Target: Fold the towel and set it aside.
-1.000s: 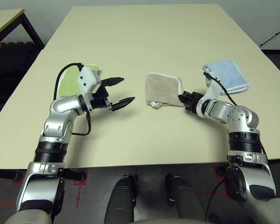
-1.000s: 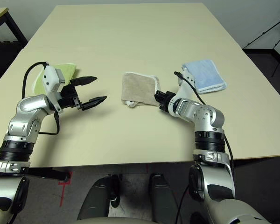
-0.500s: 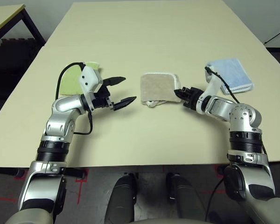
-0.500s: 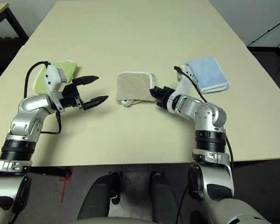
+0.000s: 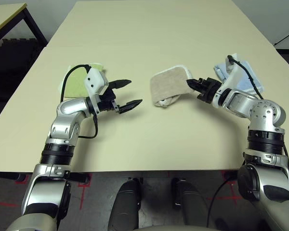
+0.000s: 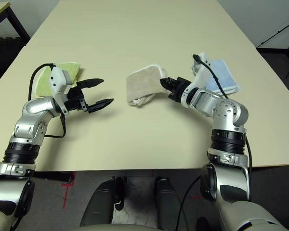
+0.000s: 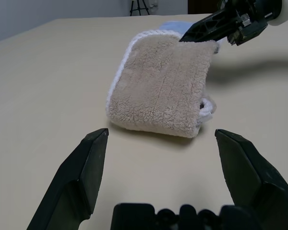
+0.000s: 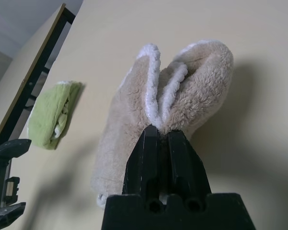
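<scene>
The beige towel (image 5: 166,86) lies folded in the middle of the table, its right side lifted off the surface. My right gripper (image 5: 190,83) is shut on the towel's white-stitched right edge (image 8: 156,103), holding that side up while the left side rests on the table. My left gripper (image 5: 135,92) hovers just left of the towel, open, with nothing between its fingers. In the left wrist view the towel (image 7: 163,88) sits a short way beyond the left gripper (image 7: 162,135), and the right gripper's black fingers (image 7: 206,26) pinch its far corner.
A folded lime-green towel (image 5: 76,82) lies behind my left wrist. A folded light-blue towel (image 6: 222,76) lies behind my right forearm. A second table (image 5: 5,14) stands off to the far left. The table's far half and front strip are bare.
My right gripper has risen and drawn back to the right with the towel's edge, lifting that side off the table. The left arm has barely moved.
</scene>
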Robot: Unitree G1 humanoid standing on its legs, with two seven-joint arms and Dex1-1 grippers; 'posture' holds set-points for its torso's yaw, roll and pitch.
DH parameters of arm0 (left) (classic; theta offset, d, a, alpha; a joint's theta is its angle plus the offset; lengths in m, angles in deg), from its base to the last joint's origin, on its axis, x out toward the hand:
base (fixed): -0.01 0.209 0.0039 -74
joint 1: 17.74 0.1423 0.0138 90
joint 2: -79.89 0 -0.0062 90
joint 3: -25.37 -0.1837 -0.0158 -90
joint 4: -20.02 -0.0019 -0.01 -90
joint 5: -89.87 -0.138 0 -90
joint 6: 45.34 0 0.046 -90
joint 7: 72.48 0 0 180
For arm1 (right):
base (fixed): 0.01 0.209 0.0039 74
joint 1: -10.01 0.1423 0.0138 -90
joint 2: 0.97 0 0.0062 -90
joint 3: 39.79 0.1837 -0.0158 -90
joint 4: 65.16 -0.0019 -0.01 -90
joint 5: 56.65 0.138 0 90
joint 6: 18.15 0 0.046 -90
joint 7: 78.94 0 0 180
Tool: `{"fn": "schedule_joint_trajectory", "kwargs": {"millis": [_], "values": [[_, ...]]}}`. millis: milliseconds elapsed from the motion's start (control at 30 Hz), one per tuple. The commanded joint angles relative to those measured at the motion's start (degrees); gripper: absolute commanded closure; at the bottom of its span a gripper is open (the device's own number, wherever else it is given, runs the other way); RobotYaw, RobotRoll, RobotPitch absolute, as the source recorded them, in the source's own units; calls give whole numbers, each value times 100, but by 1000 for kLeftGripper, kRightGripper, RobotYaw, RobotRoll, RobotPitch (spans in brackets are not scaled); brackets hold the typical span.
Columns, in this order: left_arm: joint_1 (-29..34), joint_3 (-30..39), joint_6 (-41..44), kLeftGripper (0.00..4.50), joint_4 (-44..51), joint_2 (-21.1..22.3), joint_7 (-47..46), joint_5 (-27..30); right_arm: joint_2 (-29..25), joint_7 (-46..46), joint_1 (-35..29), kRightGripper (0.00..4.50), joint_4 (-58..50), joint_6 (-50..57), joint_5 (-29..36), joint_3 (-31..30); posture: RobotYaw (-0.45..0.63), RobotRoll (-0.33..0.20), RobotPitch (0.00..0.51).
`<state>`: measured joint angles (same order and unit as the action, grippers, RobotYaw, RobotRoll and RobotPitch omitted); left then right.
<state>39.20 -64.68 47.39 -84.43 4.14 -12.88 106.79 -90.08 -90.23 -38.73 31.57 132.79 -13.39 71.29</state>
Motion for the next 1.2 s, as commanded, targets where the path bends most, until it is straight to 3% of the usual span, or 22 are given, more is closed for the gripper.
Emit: {"fn": "schedule_joint_trajectory", "kwargs": {"millis": [33, 400, 1033, 1200], "values": [[-11, -79, -54, 0, -81, -20, 57, -58, -166, -44, 29, 4500, -123, -138, 34, 163, 98, 0, 170], [-148, -166, -154, 0, -268, -119, 109, -107, -598, -65, 291, 4500, 445, -1058, -404, 209, 66, 0, 163], [-275, -198, -288, 0, -476, -200, 220, -179, -1087, 106, 1085, 4500, 2549, -3490, -1580, 348, 48, 0, 161], [-239, -186, -283, 0, -451, -187, 220, -191, -989, 478, 807, 4500, 2283, -3806, -1633, 485, 48, 0, 161]]}}
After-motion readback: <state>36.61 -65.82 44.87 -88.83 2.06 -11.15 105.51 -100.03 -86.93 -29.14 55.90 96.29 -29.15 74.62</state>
